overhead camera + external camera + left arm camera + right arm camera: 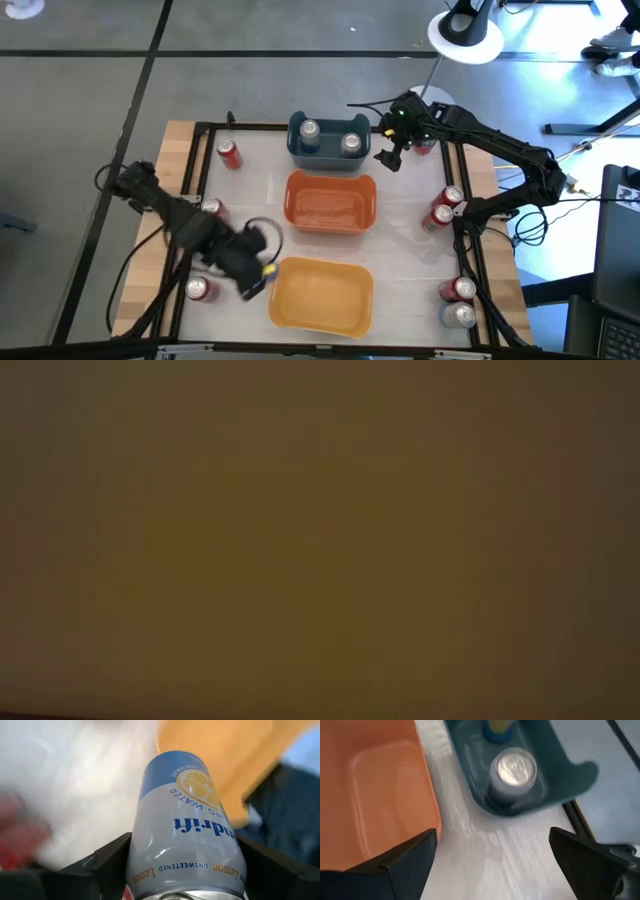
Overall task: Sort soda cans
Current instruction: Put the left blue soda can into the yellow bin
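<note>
At the near left of the table (405,270), the left gripper (252,272) is clenching a pale lemon sparkling-water can (187,827) sideways between its fingers (107,857), just beside the left rim of the yellow bin (320,295) (the low view is showing nothing but a dull brown blur). The step in hand is probably carrying this can to a bin. To do it well, the arm should be lifting the can clear of the rim before swinging across, and turning it upright or lowering it close to the floor of the bin before letting go, so it is not rolling or bouncing out. Red cans (203,289) are standing close by on the left, so the sweep should be avoiding them. The right gripper (392,157) is hanging with its jaws spread and nothing in them, at the far right beside the blue bin (328,155), which is holding two silver-topped cans (513,772). The orange bin (330,203) between the other two is looking bare.
</note>
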